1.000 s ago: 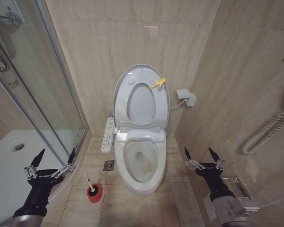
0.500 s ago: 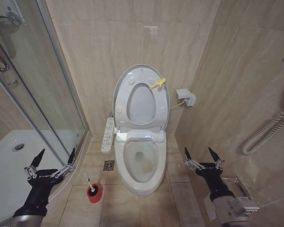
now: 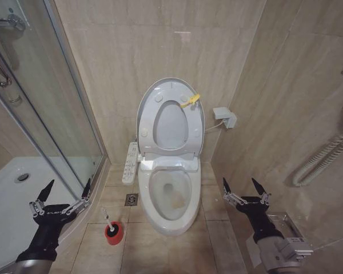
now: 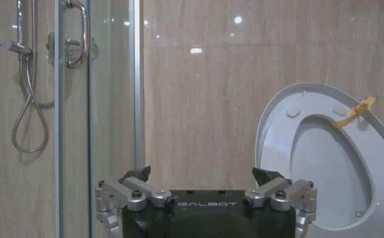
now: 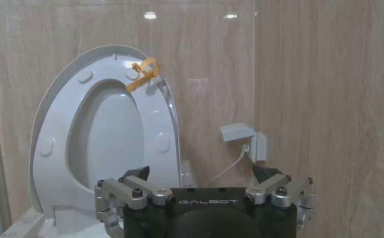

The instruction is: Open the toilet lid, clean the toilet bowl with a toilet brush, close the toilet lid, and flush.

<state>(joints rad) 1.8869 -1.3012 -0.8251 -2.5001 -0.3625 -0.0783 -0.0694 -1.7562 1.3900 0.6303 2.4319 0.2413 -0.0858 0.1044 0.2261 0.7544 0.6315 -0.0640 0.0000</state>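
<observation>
Toilet lid [image 3: 170, 90] raised against the back wall, with the seat [image 3: 170, 127] up too; toilet bowl [image 3: 170, 194] uncovered between the two sets of jaws. Left gripper [image 3: 65, 190] spread wide, empty, with toilet brush [image 3: 107, 220] in red holder [image 3: 114, 233] just beside its jaws. Right gripper [image 3: 240, 185] spread wide, empty, beside the bowl.

The walls [image 3: 160, 63] are covered with beige glossy tiles, and ceiling lights reflect on them. The floor [image 3: 131, 251] has similar beige tiles, with a small square drain [image 3: 131, 200] in it. On the left stands a glass shower cabin [image 3: 46, 114] with a white tray [image 3: 11, 200]. On the right wall hangs a white coiled cord [image 3: 323, 162]
</observation>
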